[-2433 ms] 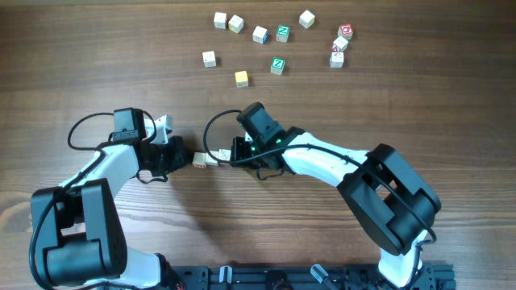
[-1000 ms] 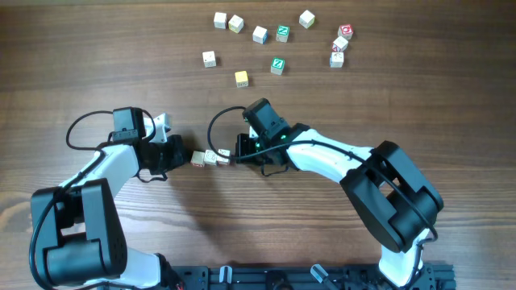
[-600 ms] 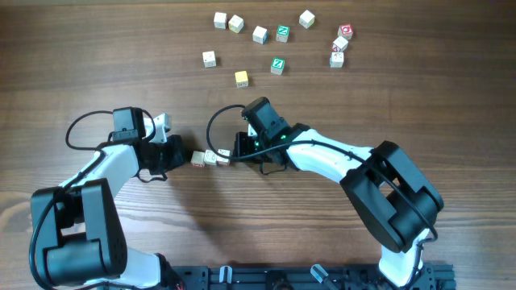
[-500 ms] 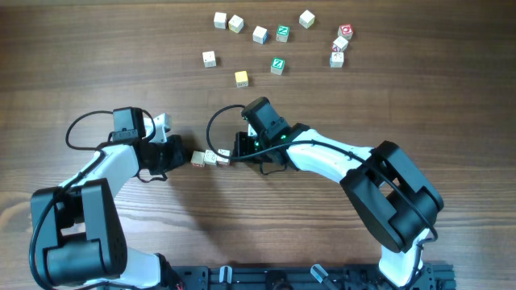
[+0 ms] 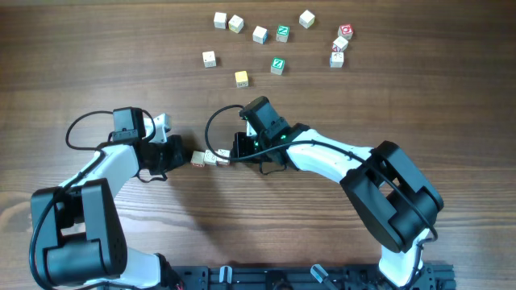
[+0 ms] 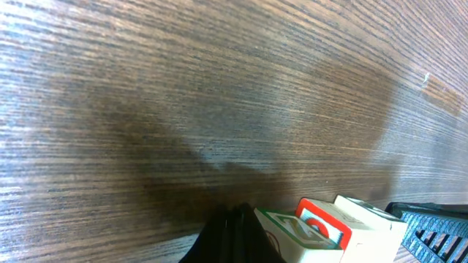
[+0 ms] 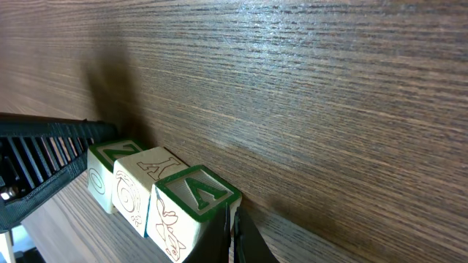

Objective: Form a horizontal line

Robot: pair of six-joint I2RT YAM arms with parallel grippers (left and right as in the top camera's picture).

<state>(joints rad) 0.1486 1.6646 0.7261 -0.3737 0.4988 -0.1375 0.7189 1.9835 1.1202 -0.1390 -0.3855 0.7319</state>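
The horizontal line (image 5: 210, 158) is a short row of three pale wooden letter cubes touching side by side between my two grippers. My left gripper (image 5: 184, 155) is shut, its tip against the row's left end. My right gripper (image 5: 235, 154) is shut, its tip against the row's right end. In the left wrist view the shut fingers (image 6: 234, 237) touch the nearest cube, and the row (image 6: 329, 225) shows green and red marks. In the right wrist view the shut fingers (image 7: 230, 235) press the end cube of the row (image 7: 146, 179), which shows green letters.
Several loose cubes lie at the far side of the wooden table: a yellow-topped one (image 5: 241, 78), green-topped ones (image 5: 277, 65) (image 5: 282, 33), a red-marked cluster (image 5: 340, 43) and pale ones (image 5: 209, 58) (image 5: 220, 19). The left gripper's body (image 7: 36, 164) shows beyond the row.
The right gripper drew back a little to the right, uncovering the third cube of the row. Over the last second nothing has visibly moved.
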